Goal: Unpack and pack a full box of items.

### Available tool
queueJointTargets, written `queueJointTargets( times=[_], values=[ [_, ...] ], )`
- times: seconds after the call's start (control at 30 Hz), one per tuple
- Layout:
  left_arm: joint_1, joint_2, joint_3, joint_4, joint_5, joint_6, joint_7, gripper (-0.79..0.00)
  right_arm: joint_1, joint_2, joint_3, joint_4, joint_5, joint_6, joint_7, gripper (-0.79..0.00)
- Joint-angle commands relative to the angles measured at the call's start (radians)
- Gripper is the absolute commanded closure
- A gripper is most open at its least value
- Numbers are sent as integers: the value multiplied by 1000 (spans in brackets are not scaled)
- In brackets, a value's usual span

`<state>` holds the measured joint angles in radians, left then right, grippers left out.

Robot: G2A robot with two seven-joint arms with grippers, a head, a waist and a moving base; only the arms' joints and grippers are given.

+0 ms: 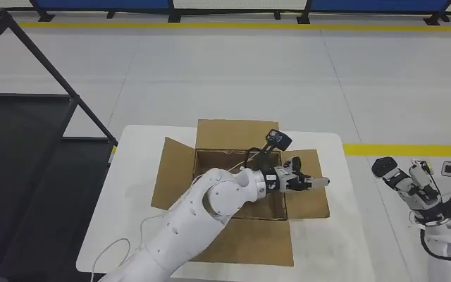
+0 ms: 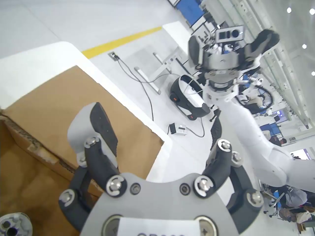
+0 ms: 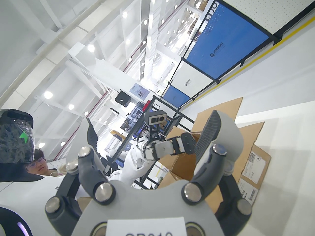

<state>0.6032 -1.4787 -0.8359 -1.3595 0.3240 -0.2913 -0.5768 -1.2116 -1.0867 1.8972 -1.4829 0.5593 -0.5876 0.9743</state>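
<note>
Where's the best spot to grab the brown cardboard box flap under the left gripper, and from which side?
Likely the brown cardboard flap's outer edge, pinched from the robot's right, one finger above, one below: it's a thin sheet splayed outward, and the open left gripper hovers over it.

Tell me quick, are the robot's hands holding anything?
Left gripper: open, holding nothing, over the box.
Right gripper: open, holding nothing.

Large robot test hall, glossy white floor (image 1: 246,70) with yellow tape lines (image 1: 398,149), blue partition panels (image 3: 228,47) on black frames, high white ceiling with rows of round lamps (image 3: 91,48), power cables (image 2: 147,96) lying loose, white work table (image 1: 130,197) carrying an open cardboard box (image 1: 232,134)
</note>
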Motion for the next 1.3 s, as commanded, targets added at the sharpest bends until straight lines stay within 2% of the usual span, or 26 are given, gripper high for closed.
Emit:
queueJointTargets(
  times=[0.0,0.07,0.17,0.33,0.57,0.73,0.83,0.9,1.27],
  values=[
    [120,42,-136,-191,51,21,-35,-785,24,3,-19,-12,-27,21,9,-785],
    [228,73,-251,-344,68,32,-68,-785,54,6,-40,-24,-54,48,16,-785],
    [369,105,-405,-525,99,37,-84,-785,105,11,-81,-41,-104,86,31,-785],
    [587,134,-610,-724,121,35,-51,-785,208,12,-183,-36,-172,154,35,-785],
    [868,153,-850,-859,76,-20,57,-785,356,3,-375,3,-308,224,42,-785],
    [1033,155,-986,-892,22,-72,161,-785,455,-14,-575,10,-456,267,105,-785],
    [1123,153,-1044,-897,-37,-114,221,-785,515,-28,-689,42,-488,298,170,-785],
    [1155,152,-1061,-897,-58,-140,232,-785,533,-33,-714,54,-482,312,177,-785],
    [1155,152,-1061,-897,-58,-140,232,-785,533,-33,-714,54,-482,312,177,-785]
  ],
)
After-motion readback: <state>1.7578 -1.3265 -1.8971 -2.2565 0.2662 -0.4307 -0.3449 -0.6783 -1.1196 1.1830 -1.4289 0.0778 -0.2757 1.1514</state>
